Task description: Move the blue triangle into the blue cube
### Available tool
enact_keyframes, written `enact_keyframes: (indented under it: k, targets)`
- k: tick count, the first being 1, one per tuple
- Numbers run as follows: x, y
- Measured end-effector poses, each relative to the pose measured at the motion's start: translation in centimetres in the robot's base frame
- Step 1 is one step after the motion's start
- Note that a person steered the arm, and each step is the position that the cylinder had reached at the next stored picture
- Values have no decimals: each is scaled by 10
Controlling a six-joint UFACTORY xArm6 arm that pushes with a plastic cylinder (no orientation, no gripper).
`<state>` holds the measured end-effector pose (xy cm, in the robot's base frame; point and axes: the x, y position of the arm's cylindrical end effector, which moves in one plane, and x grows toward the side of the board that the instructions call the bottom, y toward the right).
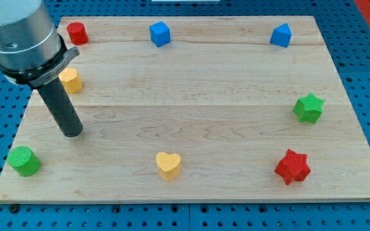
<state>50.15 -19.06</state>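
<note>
The blue triangle [281, 35] sits near the top right corner of the wooden board [191, 96]. The blue cube [160, 33] sits at the top edge, left of the middle, well apart from the triangle. My tip [72, 133] rests on the board at the view's left, far from both blue blocks, below and left of the cube. It touches no block.
A red cylinder [77, 32] is at the top left. A yellow block [70, 79] sits just right of the rod. A green cylinder [24, 160] is at bottom left, a yellow heart [168, 165] at bottom middle, a red star [292, 167] at bottom right, a green star [308, 108] at right.
</note>
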Motion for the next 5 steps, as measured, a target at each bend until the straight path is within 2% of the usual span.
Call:
enact_keyframes:
  k: [5]
  targets:
    - [-18, -12]
